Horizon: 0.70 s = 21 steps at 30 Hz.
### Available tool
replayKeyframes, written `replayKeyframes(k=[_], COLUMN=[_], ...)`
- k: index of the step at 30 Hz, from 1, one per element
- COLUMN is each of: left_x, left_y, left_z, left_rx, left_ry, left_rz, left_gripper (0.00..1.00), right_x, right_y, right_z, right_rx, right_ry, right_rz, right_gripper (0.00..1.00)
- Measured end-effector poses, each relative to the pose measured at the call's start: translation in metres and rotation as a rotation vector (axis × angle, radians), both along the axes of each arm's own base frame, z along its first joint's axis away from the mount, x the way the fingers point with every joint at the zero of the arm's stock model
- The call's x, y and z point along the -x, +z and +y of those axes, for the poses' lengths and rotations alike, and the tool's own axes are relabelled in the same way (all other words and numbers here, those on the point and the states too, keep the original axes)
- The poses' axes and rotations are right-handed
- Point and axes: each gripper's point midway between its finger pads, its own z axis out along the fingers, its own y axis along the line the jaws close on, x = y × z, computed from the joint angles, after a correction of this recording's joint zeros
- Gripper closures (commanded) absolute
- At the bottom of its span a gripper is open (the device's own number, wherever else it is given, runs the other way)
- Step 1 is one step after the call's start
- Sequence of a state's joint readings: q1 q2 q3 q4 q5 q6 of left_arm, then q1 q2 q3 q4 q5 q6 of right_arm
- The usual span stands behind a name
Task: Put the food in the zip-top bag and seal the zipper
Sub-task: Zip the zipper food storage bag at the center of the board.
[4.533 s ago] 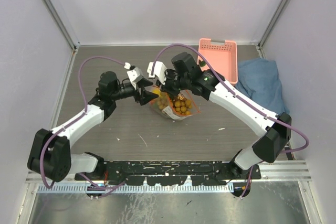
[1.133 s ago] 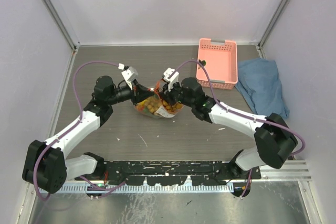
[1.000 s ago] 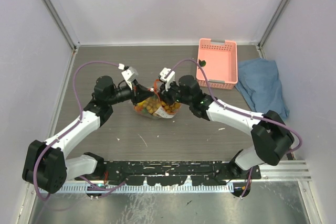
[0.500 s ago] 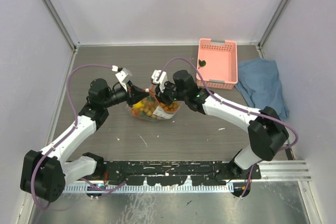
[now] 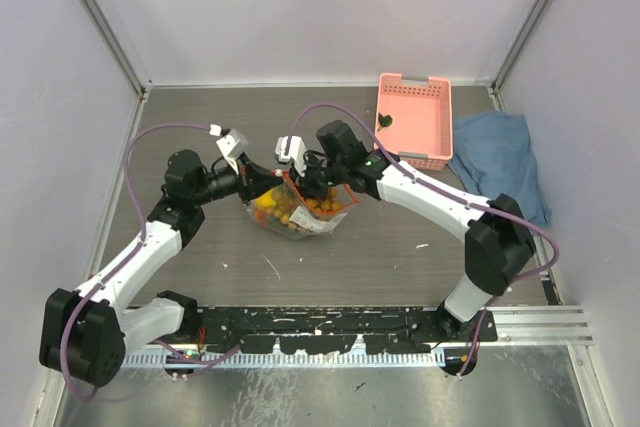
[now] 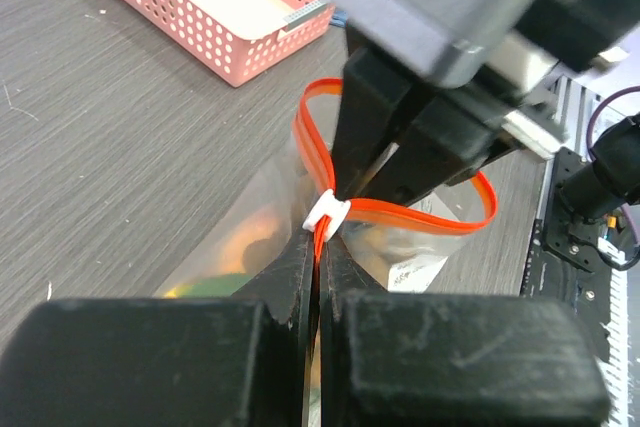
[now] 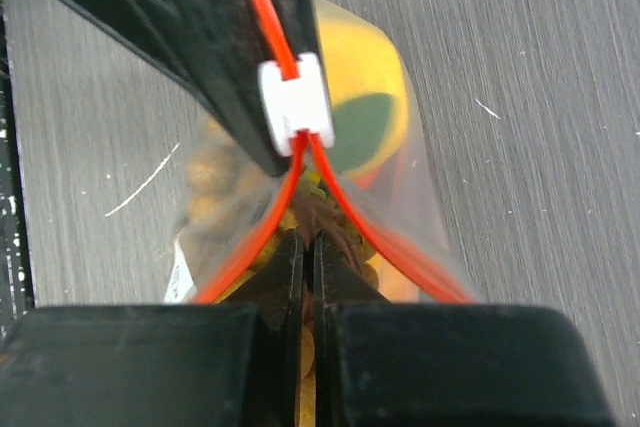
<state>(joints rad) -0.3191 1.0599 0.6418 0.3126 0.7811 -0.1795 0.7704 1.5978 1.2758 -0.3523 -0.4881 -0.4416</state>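
Tabletop (image 5: 330,257): grey wood-grain surface, with both arms reaching to its middle.

Zip-top bag (image 6: 255,202): clear crinkly film. It stands at mid-tabletop between the two arms, mouth uppermost and body resting on the surface.

Food (image 5: 290,209): inside the bag, seen through the film as a heap of yellow and orange rounds. The right wrist view shows a yellow fruit with a green patch (image 7: 365,112) against the far wall of the bag, and a brownish cluster (image 7: 215,172) to its left.

Zipper (image 6: 299,132): the orange-red strip is joined on the left-arm side of a small white slider (image 7: 295,97). Past the slider the two strands part and bow outward into an open loop, so that stretch of the mouth is unsealed.

Left gripper (image 6: 318,252): fingers pressed together, pinching the joined length of the zipper, with the strip running straight out between the tips. The slider sits just beyond those tips.

Right gripper (image 7: 303,247): fingers pressed nearly flat together, with only a hairline gap. The tips point at the slider from the opposite side, and the two parted strands pass on either side of them. Whether any film or strip is caught between the fingers cannot be told.

Pink basket (image 5: 412,157): perforated, at far right of the tabletop and well apart from the bag. It holds one small dark-green item (image 5: 383,121) near its left wall.

Blue cloth (image 5: 497,159): crumpled, lying just right of the basket.
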Motion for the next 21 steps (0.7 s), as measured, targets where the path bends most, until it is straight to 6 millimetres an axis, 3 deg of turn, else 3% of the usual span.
replayKeyframes(k=[10,16,21], left_x=[0.009,0.010,0.010], left_y=[-0.002,0.002,0.001], left_z=[-0.002,0.004,0.005], left_rx=[0.028,0.036,0.035], left_ry=[-0.041,-0.003,0.009], left_rz=[-0.011,-0.025,-0.019], left_gripper=[1.00,1.00,1.00], right_x=[-0.027,-0.032,-0.025], right_y=[-0.027,-0.027,-0.023], right_z=[0.021,0.021,0.010], right_rx=[-0.021,-0.021,-0.012], right_ry=[-0.091,-0.136,-0.147], right_rz=[0.035,0.027,0.018], right_gripper=[0.78,0.61,0.50])
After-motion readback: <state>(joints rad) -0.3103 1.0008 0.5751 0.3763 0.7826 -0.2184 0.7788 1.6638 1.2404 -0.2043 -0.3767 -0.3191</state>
